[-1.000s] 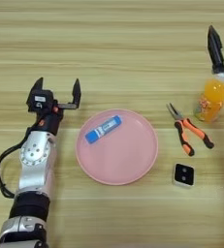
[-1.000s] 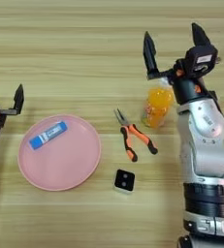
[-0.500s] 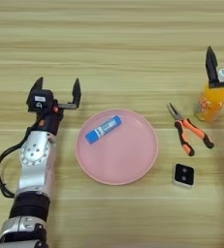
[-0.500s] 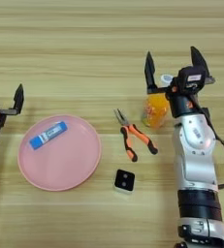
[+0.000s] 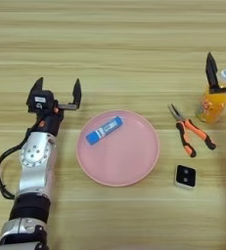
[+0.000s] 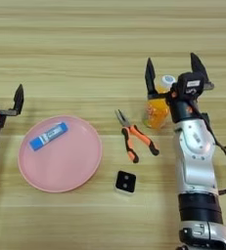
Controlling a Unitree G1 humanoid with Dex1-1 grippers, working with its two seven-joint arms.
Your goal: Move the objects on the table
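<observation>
A small orange-drink bottle (image 6: 157, 107) with a white cap stands upright at the right of the table (image 6: 85, 44). My right gripper (image 6: 173, 74) is open, and its two black fingers stand either side of the bottle's cap. A blue-and-white tube (image 5: 103, 130) lies on the pink plate (image 5: 129, 161). Near the plate's lower right rests a black-and-white cube (image 5: 185, 177). My left gripper (image 5: 56, 91) is open and empty, parked left of the plate.
Orange-handled pliers (image 6: 134, 137) lie between the plate and the bottle, jaws pointing up-left. The cube sits just below them.
My right gripper has come down and toward me, from above and beyond the bottle to around its cap. The left arm has not moved.
</observation>
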